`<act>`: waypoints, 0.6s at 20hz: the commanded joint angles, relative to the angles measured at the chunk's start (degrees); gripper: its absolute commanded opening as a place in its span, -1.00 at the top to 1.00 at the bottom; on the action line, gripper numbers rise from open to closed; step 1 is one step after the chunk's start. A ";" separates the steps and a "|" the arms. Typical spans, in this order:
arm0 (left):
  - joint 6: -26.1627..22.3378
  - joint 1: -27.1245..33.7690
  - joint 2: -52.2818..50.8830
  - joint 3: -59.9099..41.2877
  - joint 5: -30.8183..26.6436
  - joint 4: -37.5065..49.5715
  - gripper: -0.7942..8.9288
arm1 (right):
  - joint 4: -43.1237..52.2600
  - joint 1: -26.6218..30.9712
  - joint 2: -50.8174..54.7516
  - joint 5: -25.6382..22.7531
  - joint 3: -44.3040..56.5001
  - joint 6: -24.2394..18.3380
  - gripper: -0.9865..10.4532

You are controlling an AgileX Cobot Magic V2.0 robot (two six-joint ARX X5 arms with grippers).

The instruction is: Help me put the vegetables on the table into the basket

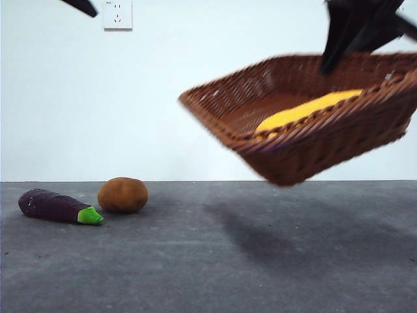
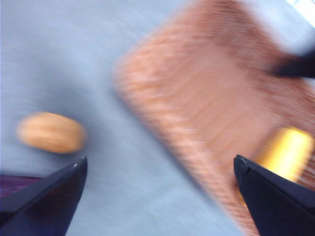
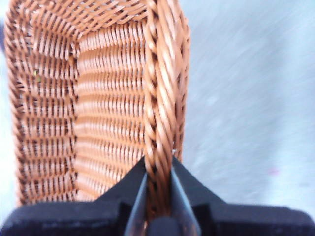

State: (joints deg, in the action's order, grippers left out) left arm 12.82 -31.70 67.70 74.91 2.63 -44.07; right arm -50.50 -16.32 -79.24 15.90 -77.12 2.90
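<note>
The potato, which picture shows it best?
The front view: the potato sits sharp on the table, beside the eggplant. The left wrist view shows it only as an orange blur. The right wrist view doesn't show it, just basket.

Three vegetables show in all, one of each kind. One dark purple eggplant [image 1: 55, 206] with a green cap lies on the desk [image 1: 215, 261], well to the left of the basket [image 1: 306, 147]. One orange-brown potato [image 1: 122, 194] sits just beside the eggplant, between it and the basket. One yellow corn [image 1: 306, 109] lies inside the basket. There is one basket, woven and dark brown, raised off the desk and tilted. Two grippers are present: the right gripper [image 3: 158, 177], its jaws pinching the basket's rim, and the left gripper [image 2: 157, 196], its jaws spread wide above the desk.
</note>
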 commanded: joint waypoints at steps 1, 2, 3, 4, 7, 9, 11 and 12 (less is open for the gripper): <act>1.44 5.84 3.93 1.07 1.33 -0.09 -0.18 | 0.74 1.97 4.63 1.90 0.13 -0.70 0.85; 2.60 8.41 6.60 1.68 3.54 -0.11 -0.18 | 0.70 2.69 6.71 2.25 0.13 -1.09 0.85; 3.85 10.56 9.57 2.27 6.03 -0.02 -0.18 | 0.44 3.13 8.63 2.27 0.13 -1.57 0.85; 5.25 11.85 12.26 2.97 6.95 -0.04 -0.19 | 0.02 3.28 9.99 2.29 0.13 -1.79 0.85; 7.80 13.11 21.09 7.58 6.62 -1.40 -0.19 | -2.38 3.28 12.90 2.32 0.13 -3.69 0.85; 9.79 13.40 26.99 12.57 5.33 -4.37 -0.19 | -3.52 3.26 13.86 2.32 0.13 -4.72 0.85; 11.23 13.42 32.65 17.97 4.70 -7.80 -0.19 | -4.20 3.26 14.29 2.29 0.13 -5.40 0.85; 11.82 13.42 34.91 20.22 4.20 -9.20 -0.19 | -4.31 3.26 14.29 2.29 0.13 -5.84 0.85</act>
State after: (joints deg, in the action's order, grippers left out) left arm 23.31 -18.48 101.69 94.91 6.90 -53.10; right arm -55.75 -13.06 -65.30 17.61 -77.12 -2.59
